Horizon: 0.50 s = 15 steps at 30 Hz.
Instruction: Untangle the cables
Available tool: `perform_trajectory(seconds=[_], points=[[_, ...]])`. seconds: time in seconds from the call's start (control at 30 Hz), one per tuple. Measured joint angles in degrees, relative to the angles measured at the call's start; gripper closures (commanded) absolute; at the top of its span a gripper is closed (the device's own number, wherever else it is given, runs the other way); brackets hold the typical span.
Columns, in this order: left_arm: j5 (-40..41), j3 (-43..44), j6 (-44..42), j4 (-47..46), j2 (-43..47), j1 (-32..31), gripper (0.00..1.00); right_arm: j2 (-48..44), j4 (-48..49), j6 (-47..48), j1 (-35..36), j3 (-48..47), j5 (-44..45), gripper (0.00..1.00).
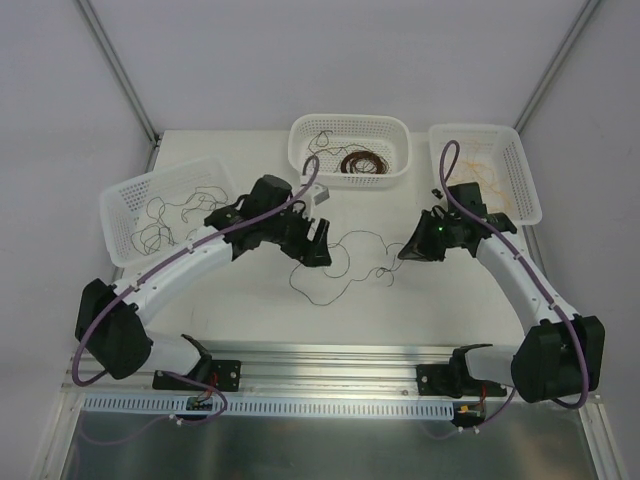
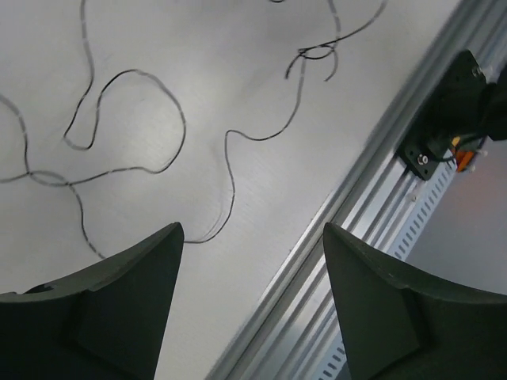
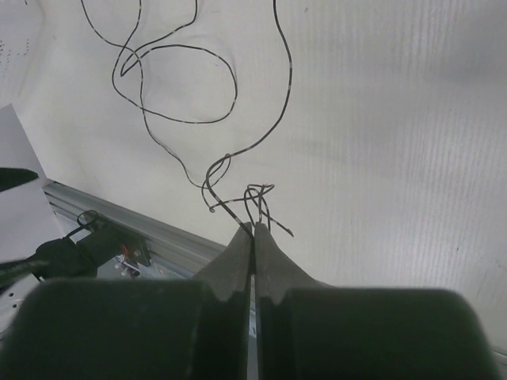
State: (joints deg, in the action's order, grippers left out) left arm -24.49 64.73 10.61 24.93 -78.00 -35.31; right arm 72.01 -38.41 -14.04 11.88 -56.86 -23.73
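One thin dark cable lies in loose loops on the white table between my two grippers. In the left wrist view the cable curls ahead of my left gripper, which hangs open above it with nothing between its fingers. My left gripper is at the cable's left side. My right gripper is shut on the cable's small knotted end, and the rest of the cable trails away from it. In the top view my right gripper sits at the cable's right end.
Three white perforated baskets stand along the back: the left basket with dark strands, the middle basket with a brown coil, the right basket with tan strands. A metal rail runs along the table's near edge.
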Motion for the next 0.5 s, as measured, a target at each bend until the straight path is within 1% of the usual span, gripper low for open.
perform_trajectory(seconds=[0.1, 0.17, 0.23, 0.3, 0.33, 0.37, 0.5], points=[[-2.1, 0.0, -3.6, -5.0, -0.9, -5.4, 0.29, 0.7, -0.5, 0.3, 0.5, -1.3, -1.3, 0.99], [-2.6, 0.2, -5.2, -8.2, -2.7, -7.7, 0.30, 1.0, -0.8, 0.4, 0.8, -1.7, -1.8, 0.99], [-3.0, 1.2, -7.3, -10.6, -6.6, -9.9, 0.32, 1.2, -1.0, 0.5, 1.0, -2.1, -2.4, 0.99], [-3.2, 2.6, -8.7, -12.4, -11.1, -11.3, 0.35, 1.3, -1.3, 0.6, 1.3, -2.3, -3.0, 0.99], [-3.3, 3.2, -9.3, -12.8, -12.7, -11.7, 0.37, 1.4, -1.4, 0.6, 1.4, -2.4, -3.2, 0.99], [-3.5, 3.8, -9.9, -13.1, -14.7, -12.2, 0.41, 1.4, -1.4, 0.6, 1.4, -2.4, -3.4, 0.99], [-5.2, 6.6, -11.5, -13.7, -20.4, -13.1, 0.54, 1.4, -1.8, 0.6, 1.6, -2.9, -4.1, 0.99]])
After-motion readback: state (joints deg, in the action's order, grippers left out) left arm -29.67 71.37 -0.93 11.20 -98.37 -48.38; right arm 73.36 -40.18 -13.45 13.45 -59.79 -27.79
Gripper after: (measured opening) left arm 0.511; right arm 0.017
